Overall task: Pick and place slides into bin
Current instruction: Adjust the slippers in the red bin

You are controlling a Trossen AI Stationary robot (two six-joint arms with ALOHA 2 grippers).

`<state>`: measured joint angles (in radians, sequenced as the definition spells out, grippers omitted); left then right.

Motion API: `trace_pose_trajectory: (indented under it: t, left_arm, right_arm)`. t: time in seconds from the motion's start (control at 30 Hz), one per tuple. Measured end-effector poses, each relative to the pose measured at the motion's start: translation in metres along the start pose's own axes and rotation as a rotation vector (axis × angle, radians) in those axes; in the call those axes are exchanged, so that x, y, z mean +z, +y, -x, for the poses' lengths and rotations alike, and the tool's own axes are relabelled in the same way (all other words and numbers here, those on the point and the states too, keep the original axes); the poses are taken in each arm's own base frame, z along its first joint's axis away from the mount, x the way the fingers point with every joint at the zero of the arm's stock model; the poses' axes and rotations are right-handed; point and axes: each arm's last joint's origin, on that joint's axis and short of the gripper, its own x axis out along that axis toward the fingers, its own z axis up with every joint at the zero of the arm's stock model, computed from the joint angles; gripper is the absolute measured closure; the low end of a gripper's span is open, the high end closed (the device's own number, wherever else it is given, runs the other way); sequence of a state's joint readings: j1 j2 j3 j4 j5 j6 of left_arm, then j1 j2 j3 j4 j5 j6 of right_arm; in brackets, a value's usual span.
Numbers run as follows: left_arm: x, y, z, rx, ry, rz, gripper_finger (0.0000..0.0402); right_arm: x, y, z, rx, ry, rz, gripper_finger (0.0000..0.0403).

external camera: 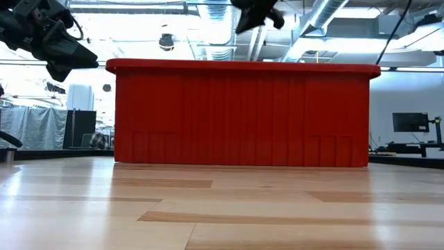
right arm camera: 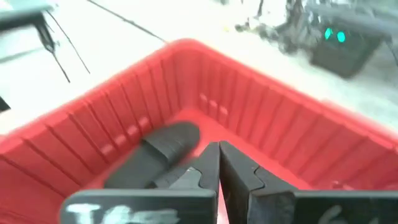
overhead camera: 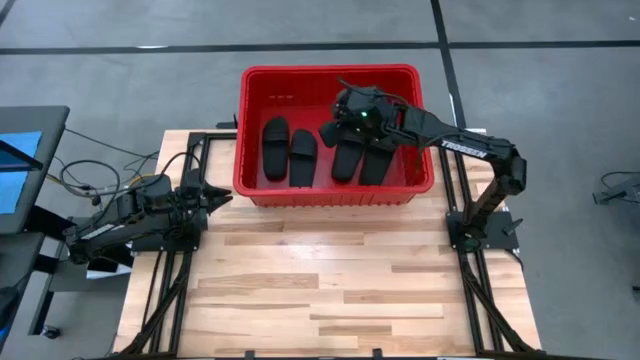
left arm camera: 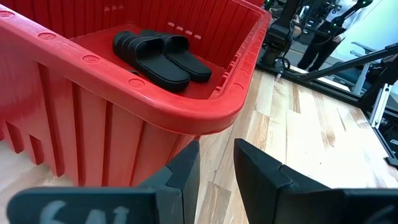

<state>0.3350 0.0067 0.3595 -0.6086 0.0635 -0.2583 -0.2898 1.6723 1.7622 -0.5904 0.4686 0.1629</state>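
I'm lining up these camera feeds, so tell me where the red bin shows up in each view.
High view: bin at top centre, at the table's far edge, four slides inside.
Low view: its long side wall fills the middle, contents hidden.
Left wrist view: a rounded corner close ahead, two slides inside.
Right wrist view: seen from above, far walls beyond the fingers.
Shared landmark: the bin's thick red rim.

Dark arms (white TROSSEN lettering), black cables
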Motion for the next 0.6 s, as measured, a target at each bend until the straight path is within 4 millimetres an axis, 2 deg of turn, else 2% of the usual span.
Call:
trace_pose_trajectory:
  t: [0.2,0.6]
  left_arm:
    - [0.0,0.0,0.0,0.0,0.0,0.0,0.0313]
    - [0.0,0.0,0.0,0.0,0.0,0.0,0.0313]
  right_arm:
    - [0.007,0.012,0.012,0.05,-0.081,0.018,0.0403]
    - [0.01,0.016,0.014,0.065,-0.114,0.005,0.0403]
